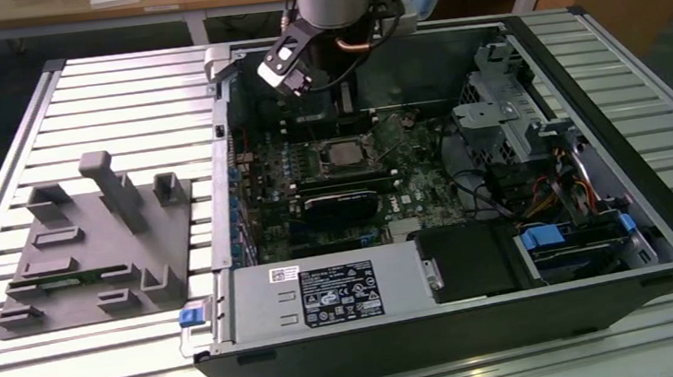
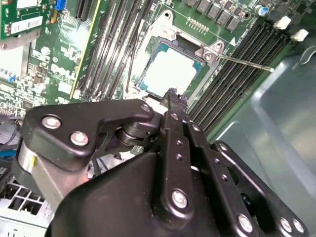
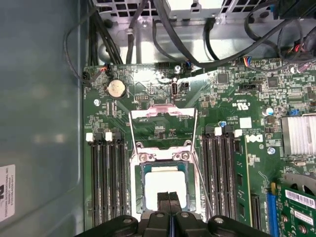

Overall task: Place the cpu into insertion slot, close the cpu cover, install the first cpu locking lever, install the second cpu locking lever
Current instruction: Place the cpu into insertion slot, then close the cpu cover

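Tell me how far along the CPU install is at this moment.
Done: the cpu sits in the insertion slot. In hand: nothing; the pincer is shut and empty, above the cpu's near edge. Left: the cpu cover is swung open away from the socket, and a locking lever sticks out free, so the cover and both levers are not yet done.

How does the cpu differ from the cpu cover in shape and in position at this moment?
The cpu is a solid pale square; the cpu cover is a thin frame with a window. The cpu lies flat in the insertion slot; the cpu cover is swung open, off it. Both are silvery metal.
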Motion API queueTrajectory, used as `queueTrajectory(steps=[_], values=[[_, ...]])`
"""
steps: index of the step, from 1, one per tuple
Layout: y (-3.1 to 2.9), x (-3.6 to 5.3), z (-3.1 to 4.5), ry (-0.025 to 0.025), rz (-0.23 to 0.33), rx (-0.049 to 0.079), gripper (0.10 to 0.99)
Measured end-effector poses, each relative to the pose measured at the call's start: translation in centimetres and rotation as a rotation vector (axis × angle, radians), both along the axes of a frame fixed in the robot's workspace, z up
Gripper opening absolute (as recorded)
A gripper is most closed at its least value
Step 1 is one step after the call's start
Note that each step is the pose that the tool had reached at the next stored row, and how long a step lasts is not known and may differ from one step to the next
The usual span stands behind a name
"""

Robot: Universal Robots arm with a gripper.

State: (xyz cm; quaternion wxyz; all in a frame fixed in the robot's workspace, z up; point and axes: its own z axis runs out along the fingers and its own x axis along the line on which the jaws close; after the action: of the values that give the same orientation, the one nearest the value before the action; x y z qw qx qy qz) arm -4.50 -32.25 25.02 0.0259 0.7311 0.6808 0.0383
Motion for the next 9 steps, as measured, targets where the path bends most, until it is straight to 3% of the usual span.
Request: queueTrajectory(steps=[9], values=[[0.0,0.21,0.19,0.0002,0.0,0.0,0.106]])
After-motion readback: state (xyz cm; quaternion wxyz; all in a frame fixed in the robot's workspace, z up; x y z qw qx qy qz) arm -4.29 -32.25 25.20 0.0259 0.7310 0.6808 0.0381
